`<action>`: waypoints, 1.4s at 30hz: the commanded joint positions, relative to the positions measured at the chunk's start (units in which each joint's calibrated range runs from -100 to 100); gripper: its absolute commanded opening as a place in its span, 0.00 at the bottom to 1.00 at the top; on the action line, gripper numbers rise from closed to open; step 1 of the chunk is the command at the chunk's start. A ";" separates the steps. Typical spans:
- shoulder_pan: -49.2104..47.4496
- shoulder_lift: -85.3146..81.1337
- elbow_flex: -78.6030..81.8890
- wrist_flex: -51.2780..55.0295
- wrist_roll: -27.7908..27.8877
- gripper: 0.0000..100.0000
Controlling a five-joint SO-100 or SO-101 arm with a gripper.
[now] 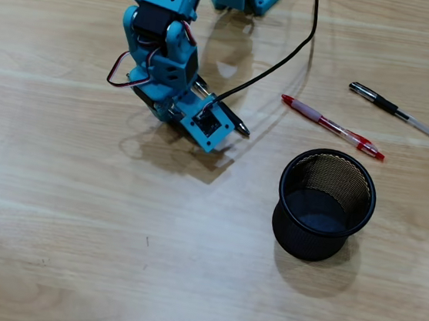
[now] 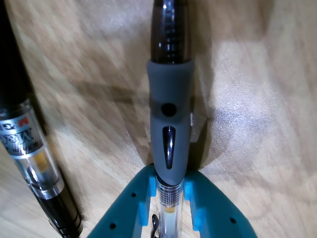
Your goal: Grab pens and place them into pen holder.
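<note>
The end effector (image 2: 171, 208) grips the grey-and-clear pen (image 2: 170, 129) low over the desk (image 1: 75, 230) near its far edge. In my judgement, lift clear of the black pen (image 2: 29, 148) alongside, then release above the pen holder (image 1: 324, 205), empty at mid-desk.

We see wide bare table (image 1: 72, 253) near and left of the pen holder (image 1: 325, 206), whose open mouth is unblocked. Far of it, the red pen (image 1: 331, 127) and a black-capped pen (image 1: 403, 115) lie apart, while a black cable (image 1: 288, 56) crosses the far middle.
</note>
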State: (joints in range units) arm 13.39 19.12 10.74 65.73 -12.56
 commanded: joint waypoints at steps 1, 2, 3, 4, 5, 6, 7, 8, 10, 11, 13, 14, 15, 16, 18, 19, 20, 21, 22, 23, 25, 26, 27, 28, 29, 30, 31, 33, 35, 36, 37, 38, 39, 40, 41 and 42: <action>-0.08 -0.73 -0.42 -0.08 -0.42 0.02; -0.08 -3.11 -0.24 0.10 -0.79 0.02; -0.08 -4.64 0.03 0.46 -1.47 0.02; -0.08 -6.59 -0.15 1.74 -1.94 0.02; -0.17 -8.71 -0.42 3.02 -2.41 0.02; -0.26 -11.09 -0.60 4.38 -2.94 0.02; -0.36 -13.81 -0.96 5.57 -3.72 0.02; -0.45 -16.78 -1.14 6.66 -4.45 0.02; -1.36 -23.15 -1.14 8.48 -6.08 0.02; -2.28 -29.69 -1.14 9.39 -8.01 0.02; -4.11 -35.80 -0.96 9.67 -10.37 0.02; -5.20 -38.52 -0.87 9.48 -11.73 0.02; -6.39 -41.07 -0.78 9.03 -13.25 0.02; -7.58 -43.02 -0.69 8.85 -14.77 0.02; -10.42 -46.67 -0.69 8.85 -18.17 0.02; -11.88 -47.86 -0.78 8.85 -19.90 0.02; -13.34 -48.63 -1.05 8.85 -21.63 0.02; -14.90 -49.22 -1.05 8.66 -23.20 0.02; -16.36 -49.56 -1.14 7.66 -24.72 0.02; -18.01 -49.65 -1.05 5.75 -26.02 0.02; -21.48 -49.56 -0.87 0.01 -27.86 0.02; -23.04 -49.56 -0.60 -3.45 -28.54 0.02; -24.41 -49.39 -0.42 -7.19 -29.11 0.02; -25.69 -48.88 -0.42 -10.74 -29.53 0.02; -26.88 -47.86 -0.42 -14.21 -29.95 0.02; -27.79 -46.67 -0.87 -17.12 -30.32 0.02; -28.71 -45.23 -1.14 -20.13 -30.74 0.02; -30.44 -42.26 -2.23 -25.96 -31.57 0.02; -32.09 -39.03 -3.50 -30.61 -32.20 0.02; -32.91 -37.50 -4.40 -32.34 -32.67 0.02; -34.28 -34.11 -6.21 -35.16 -33.62 0.02; -35.02 -32.49 -7.30 -36.35 -34.14 0.02; -35.66 -30.88 -8.29 -37.53 -34.56 0.02; -36.30 -29.35 -9.38 -38.90 -34.93 0.02; -37.58 -26.55 -11.46 -41.08 -35.55 0.02; -38.22 -25.27 -12.46 -42.00 -36.08 0.02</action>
State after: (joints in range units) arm -22.53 -10.45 5.24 29.05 -47.00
